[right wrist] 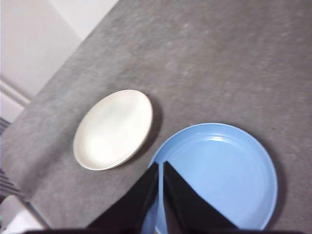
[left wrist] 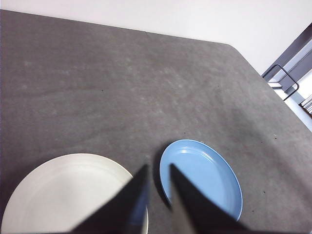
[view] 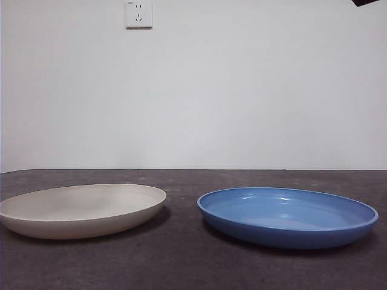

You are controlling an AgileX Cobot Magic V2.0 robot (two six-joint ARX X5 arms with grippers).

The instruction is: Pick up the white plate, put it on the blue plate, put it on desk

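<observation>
The white plate (view: 81,210) lies flat on the desk (view: 181,260) at the left. The blue plate (view: 287,216) lies beside it at the right, a small gap between them. Both plates are empty. My left gripper (left wrist: 158,168) hangs high over the gap between the white plate (left wrist: 68,195) and the blue plate (left wrist: 204,178), jaws a little apart and empty. My right gripper (right wrist: 160,165) hangs high over the near rim of the blue plate (right wrist: 219,170), jaws together and empty, with the white plate (right wrist: 113,129) beyond. A black arm tip (view: 364,2) shows at the top right corner.
A white wall with a socket (view: 138,13) stands behind the desk. The desk's rounded corner (left wrist: 229,46) and a dark metal frame (left wrist: 285,78) lie past the blue plate. The desk's edge (right wrist: 29,126) runs beyond the white plate.
</observation>
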